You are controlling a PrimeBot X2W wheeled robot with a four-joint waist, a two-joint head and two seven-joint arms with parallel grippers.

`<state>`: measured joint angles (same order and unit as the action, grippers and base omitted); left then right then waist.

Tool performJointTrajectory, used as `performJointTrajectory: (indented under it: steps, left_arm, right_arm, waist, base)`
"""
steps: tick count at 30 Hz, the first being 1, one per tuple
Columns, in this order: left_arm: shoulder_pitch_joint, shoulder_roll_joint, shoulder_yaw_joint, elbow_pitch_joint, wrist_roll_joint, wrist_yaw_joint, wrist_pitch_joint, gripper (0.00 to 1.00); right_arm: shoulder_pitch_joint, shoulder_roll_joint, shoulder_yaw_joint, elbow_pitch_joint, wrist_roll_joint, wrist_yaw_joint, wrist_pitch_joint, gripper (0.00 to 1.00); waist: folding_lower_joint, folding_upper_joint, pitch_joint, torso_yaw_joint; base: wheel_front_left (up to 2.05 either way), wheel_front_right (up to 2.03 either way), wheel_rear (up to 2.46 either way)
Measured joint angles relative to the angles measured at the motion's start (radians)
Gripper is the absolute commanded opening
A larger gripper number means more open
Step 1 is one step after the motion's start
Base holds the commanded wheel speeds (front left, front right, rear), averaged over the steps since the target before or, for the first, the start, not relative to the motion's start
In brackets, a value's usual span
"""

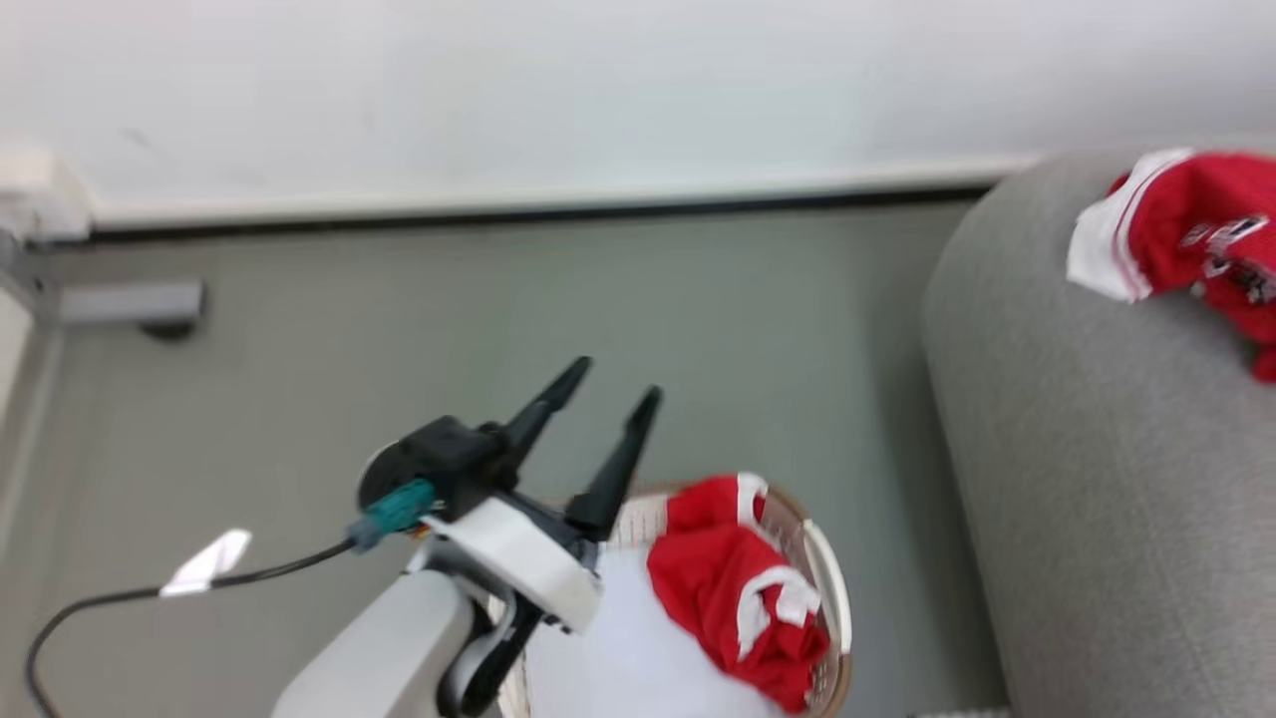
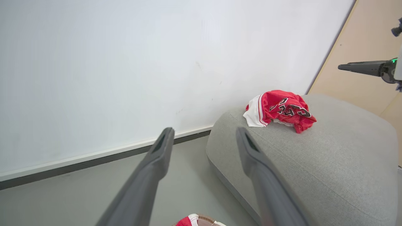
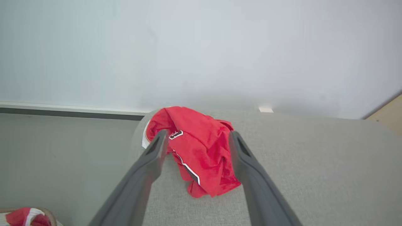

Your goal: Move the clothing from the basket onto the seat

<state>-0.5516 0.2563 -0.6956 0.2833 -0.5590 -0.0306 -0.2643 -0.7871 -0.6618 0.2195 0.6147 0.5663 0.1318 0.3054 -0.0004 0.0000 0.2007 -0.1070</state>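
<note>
Left tool (image 1: 618,381): standing wide open, gripping nothing, hanging over the left side of the basket (image 1: 839,598). Right tool (image 3: 198,135): standing wide open, gripping nothing, hanging above the jersey (image 3: 201,150) and apart from it. Jersey: red, crumpled, black-and-white trim showing, lying on the grey seat (image 1: 1077,479) close to its rounded edge by the wall (image 1: 598,90). Second red garment (image 1: 738,598): lying bunched inside the basket against its right wall, resting on the white pad (image 1: 608,658). Basket: sitting on the grey floor (image 1: 498,319) near the seat.
</note>
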Motion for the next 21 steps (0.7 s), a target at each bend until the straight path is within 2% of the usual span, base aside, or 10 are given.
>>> performJointTrajectory:
  steps: [4, 7, 12, 14, 17, 19, 21]
  left_arm:
    - [0.048, 0.014, 0.066, -0.021, -0.004, 0.033, 0.0, 1.0]
    - [0.086, 0.024, 0.121, -0.039, -0.003, 0.06, 0.0, 1.0]
    - [0.179, 0.071, 0.229, -0.06, 0.005, 0.111, 0.0, 1.0]
    - [0.22, 0.078, 0.274, -0.067, 0.005, 0.12, 0.0, 1.0]
    - [0.286, 0.085, 0.339, -0.078, 0.026, 0.13, 0.0, 1.0]
    - [0.328, 0.081, 0.379, -0.092, 0.045, 0.134, 0.0, 1.0]
    - [0.363, 0.061, 0.419, -0.107, 0.067, 0.133, 0.0, 1.0]
  right_arm:
    - [0.088, -0.009, -0.016, -0.148, 0.049, 0.0, -0.08, 1.0]
    - [0.18, 0.02, -0.089, -0.231, 0.072, 0.0, -0.168, 1.0]
    - [0.363, 0.135, -0.159, -0.36, 0.049, 0.0, -0.292, 1.0]
    - [0.428, 0.21, -0.184, -0.4, 0.044, 0.0, -0.337, 1.0]
    - [0.528, 0.296, -0.183, -0.435, -0.011, 0.0, -0.399, 1.0]
    - [0.588, 0.321, -0.155, -0.449, -0.069, 0.0, -0.457, 1.0]
    - [0.638, 0.357, -0.132, -0.444, -0.079, 0.0, -0.512, 1.0]
  waist:
    - [-0.0001, 0.0, -0.091, 0.005]
    - [-0.0002, 0.0, -0.146, 0.024]
    - [-0.0001, 0.0, -0.199, 0.072]
    - [-0.0001, 0.0, -0.21, 0.088]
    - [0.0, 0.0, -0.222, 0.104]
    - [0.0, 0.0, -0.224, 0.111]
    - [0.0001, 0.0, -0.227, 0.117]
  base:
    - [0.0, 0.0, 0.0]
    - [0.0, 0.0, 0.0]
    - [0.0, 0.0, 0.0]
    - [0.0, 0.0, 0.0]
    - [0.0, 0.0, 0.0]
    - [0.0, 0.0, 0.0]
    - [0.0, 0.0, 0.0]
